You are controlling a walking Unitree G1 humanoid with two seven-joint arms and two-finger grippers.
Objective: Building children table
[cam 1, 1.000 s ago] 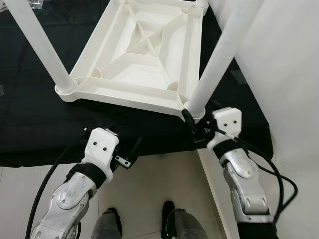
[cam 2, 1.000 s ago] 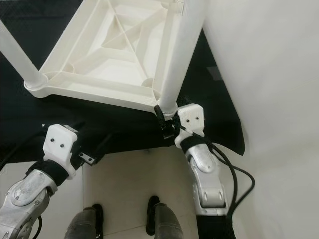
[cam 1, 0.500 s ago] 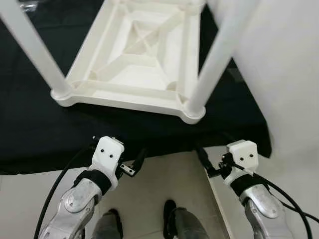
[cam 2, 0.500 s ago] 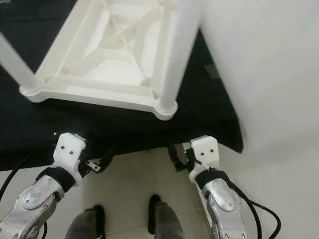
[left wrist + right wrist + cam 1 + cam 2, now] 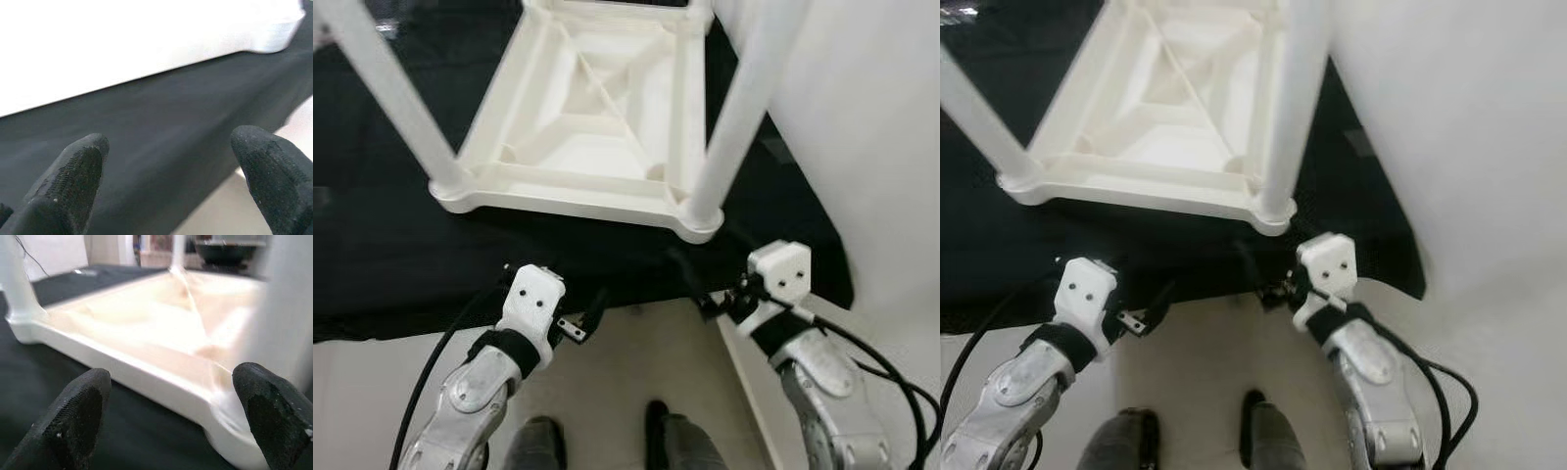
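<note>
A white plastic children's table (image 5: 597, 117) lies upside down on a black cloth (image 5: 391, 255), its legs pointing up. The near left leg (image 5: 396, 98) and near right leg (image 5: 734, 117) stand in their corner sockets. My right gripper (image 5: 695, 284) is open just in front of the near right corner, over the cloth's edge. In the right wrist view its fingers (image 5: 78, 416) frame the table's rim (image 5: 146, 377) without touching it. My left gripper (image 5: 592, 308) is open at the cloth's front edge, below the table's near side, with its fingertips (image 5: 73, 181) apart and nothing between them.
A white wall (image 5: 862, 147) rises close on the right, beside the cloth's right edge. Pale floor tiles (image 5: 636, 362) lie between my arms, with my feet (image 5: 538, 441) below. Black cables trail from both wrists.
The right gripper left the base of the near right leg, drew back off the cloth, then came forward again toward that corner. The left gripper has moved a short way at about the same height.
</note>
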